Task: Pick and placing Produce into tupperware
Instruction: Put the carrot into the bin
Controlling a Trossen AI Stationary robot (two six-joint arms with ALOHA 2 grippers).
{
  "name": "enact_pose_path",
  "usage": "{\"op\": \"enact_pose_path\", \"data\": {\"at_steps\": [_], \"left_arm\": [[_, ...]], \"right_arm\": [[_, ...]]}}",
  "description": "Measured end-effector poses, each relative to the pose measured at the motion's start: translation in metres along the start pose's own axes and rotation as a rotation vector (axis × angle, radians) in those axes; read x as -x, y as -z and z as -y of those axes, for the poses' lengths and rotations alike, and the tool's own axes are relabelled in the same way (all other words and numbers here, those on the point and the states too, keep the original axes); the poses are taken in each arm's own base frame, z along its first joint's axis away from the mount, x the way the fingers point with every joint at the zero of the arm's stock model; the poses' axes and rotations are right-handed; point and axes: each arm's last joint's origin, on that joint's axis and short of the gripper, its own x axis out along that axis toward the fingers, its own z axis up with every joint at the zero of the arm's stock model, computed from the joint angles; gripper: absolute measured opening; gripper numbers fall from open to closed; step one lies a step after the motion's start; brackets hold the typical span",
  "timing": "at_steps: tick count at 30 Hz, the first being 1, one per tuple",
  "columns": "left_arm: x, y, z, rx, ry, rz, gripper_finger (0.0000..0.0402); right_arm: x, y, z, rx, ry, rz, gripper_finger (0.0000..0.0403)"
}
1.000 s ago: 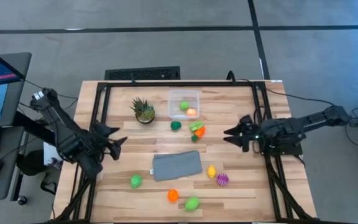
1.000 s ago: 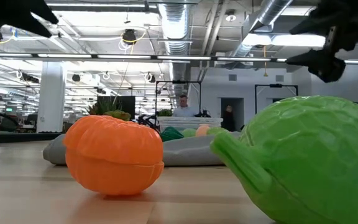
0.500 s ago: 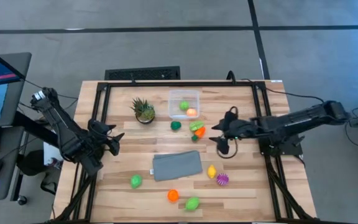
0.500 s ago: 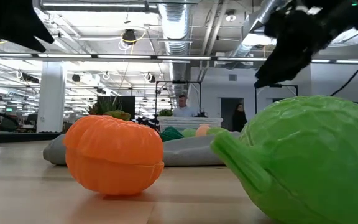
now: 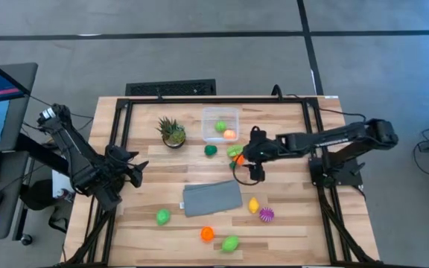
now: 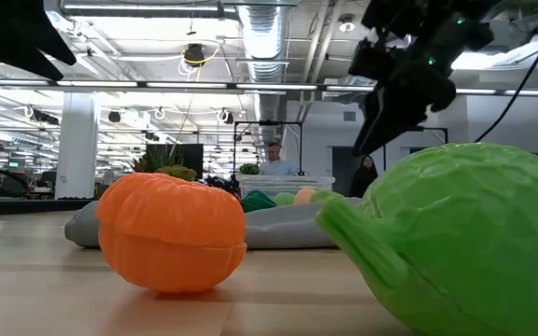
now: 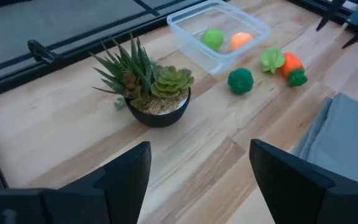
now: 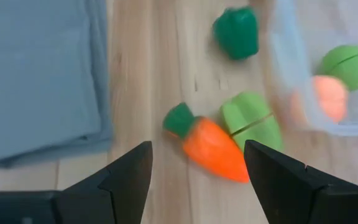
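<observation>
The clear tupperware (image 5: 220,123) stands at the far middle of the table, with a green piece (image 8: 351,64) and an orange piece (image 8: 329,98) of produce inside. An orange carrot (image 8: 211,147) and a light green piece (image 8: 252,121) lie side by side just in front of it, and a dark green pepper (image 5: 211,150) lies to their left. My right gripper (image 8: 197,186) hovers open above the carrot (image 5: 240,158), touching nothing. My left gripper (image 7: 197,186) waits open at the table's left side (image 5: 135,170). More produce lies near the front edge: green (image 5: 162,217), orange (image 5: 207,233), green (image 5: 230,243), yellow (image 5: 253,205) and spiky purple (image 5: 266,214).
A flat grey cloth (image 5: 212,198) lies mid-table, to the near left of the carrot. A spiky potted plant (image 5: 172,132) stands left of the tupperware. A black frame (image 5: 125,112) borders the table. In the low view people show in the room beyond.
My right gripper has swung from the table's right side toward its middle, rolling at the wrist and tipping downward, and now hangs over the carrot. The produce and the tupperware have kept their places.
</observation>
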Motion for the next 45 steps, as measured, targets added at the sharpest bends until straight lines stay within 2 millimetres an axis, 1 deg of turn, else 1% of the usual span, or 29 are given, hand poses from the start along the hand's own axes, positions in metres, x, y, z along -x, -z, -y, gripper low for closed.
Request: {"op": "enact_pose_path", "data": {"at_steps": [5, 10, 17, 22, 30, 37, 45], "left_arm": [[0.001, 0.001, 0.001, 0.016, 0.012, -0.003, 0.0263], [0.001, 0.001, 0.001, 0.031, 0.015, -0.004, 0.0263], [0.001, 0.001, 0.001, 0.040, 0.015, -0.004, 0.0263], [0.001, 0.001, 0.001, 0.040, 0.015, -0.003, 0.0263], [0.001, 0.001, 0.001, 0.040, 0.015, -0.003, 0.0263], [0.001, 0.001, 0.001, 0.040, 0.015, -0.003, 0.0263], [0.001, 0.001, 0.001, 0.040, 0.015, -0.003, 0.0263]], "right_arm": [[-0.009, -0.002, 0.002, 0.049, -0.003, -0.023, 0.0276], [-0.021, 0.002, 0.005, 0.055, 0.000, -0.071, 0.0276], [-0.039, 0.009, 0.010, -0.100, 0.023, -0.129, 0.0276], [-0.045, 0.011, 0.009, -0.121, 0.027, -0.143, 0.0276], [-0.045, 0.010, 0.011, -0.063, 0.028, -0.128, 0.0276], [-0.045, 0.010, 0.017, -0.037, 0.030, -0.130, 0.0276], [-0.045, 0.011, 0.020, 0.004, -0.046, -0.121, 0.0276]]}}
